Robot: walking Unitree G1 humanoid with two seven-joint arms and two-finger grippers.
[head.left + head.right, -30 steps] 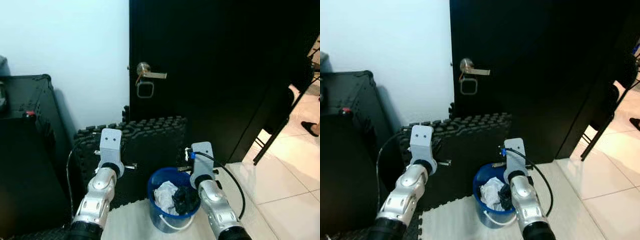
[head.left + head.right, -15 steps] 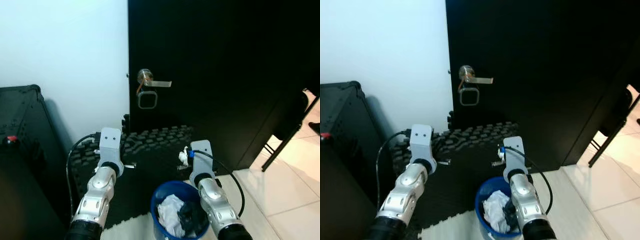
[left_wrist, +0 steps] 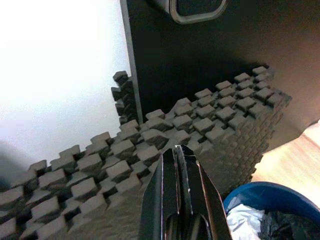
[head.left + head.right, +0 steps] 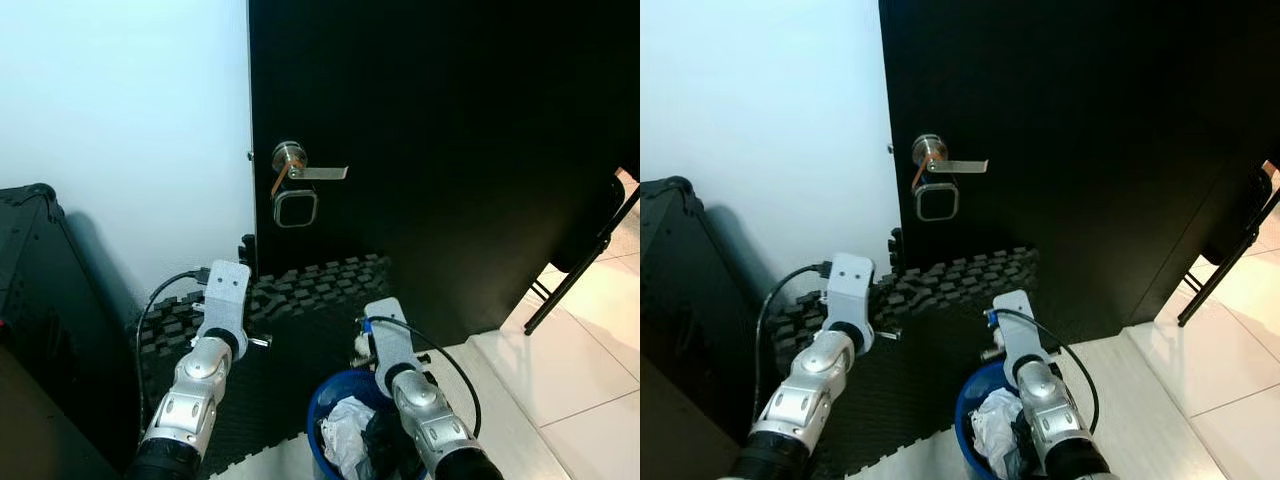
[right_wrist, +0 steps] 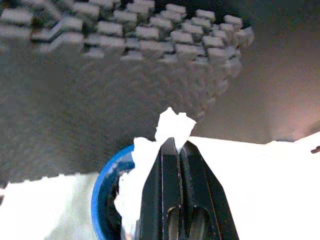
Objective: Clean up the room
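eye views: blue bucket [image 4: 335, 400] of crumpled paper [image 4: 990, 425] and dark scraps stood on the floor before the black door [image 4: 450, 150], against foam mats [image 4: 940, 285]. left wrist view: left gripper [image 3: 180, 151] pressed closed, empty, facing the mats. right wrist view: right gripper [image 5: 174, 145] clamped on white paper scrap [image 5: 172, 126] above the bucket.

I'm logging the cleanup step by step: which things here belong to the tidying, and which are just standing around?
Part of the job:
- right claw, shut on a scrap of white paper
- blue bucket below it, holding crumpled white and dark rubbish
- left claw, shut and holding nothing

Just there:
- dark foam mats leaning on the black door
- door handle
- black case
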